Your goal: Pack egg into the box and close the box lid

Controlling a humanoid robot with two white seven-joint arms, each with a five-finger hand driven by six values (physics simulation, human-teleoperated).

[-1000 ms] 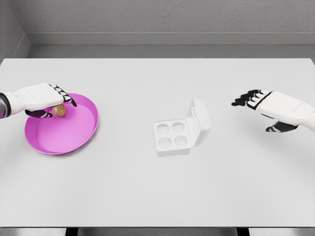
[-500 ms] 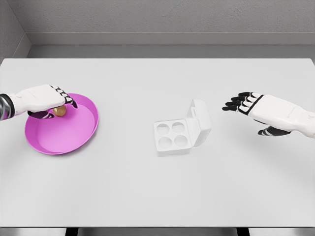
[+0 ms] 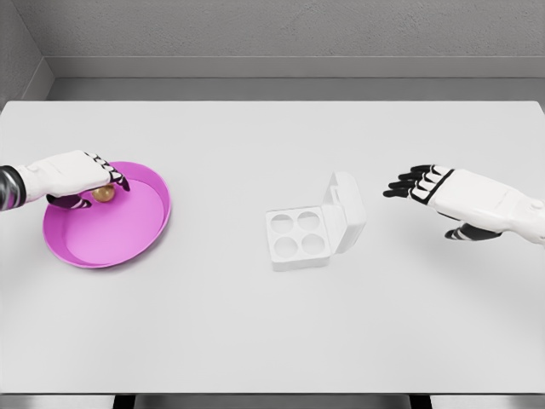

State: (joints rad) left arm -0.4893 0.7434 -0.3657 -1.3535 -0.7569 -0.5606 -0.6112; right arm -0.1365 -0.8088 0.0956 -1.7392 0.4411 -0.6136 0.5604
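Observation:
A small brown egg (image 3: 103,194) lies at the back of the pink plate (image 3: 128,243) at the table's left. My left hand (image 3: 92,189) reaches over the plate's rim, its fingers curled over the egg and the thumb beside it. The white four-cup egg box (image 3: 297,236) stands at the middle of the table with all cups bare and its lid (image 3: 344,209) raised on the right side. My right hand (image 3: 430,206) hovers right of the lid, apart from it, with fingers spread and holding nothing.
The white table (image 3: 255,341) stops short of a grey wall at the back. The plate's raised rim surrounds the egg. Bare tabletop lies between the plate and the box.
My left hand has sunk slightly and closed in around the egg. The right hand has drifted left toward the box lid and lowered a little.

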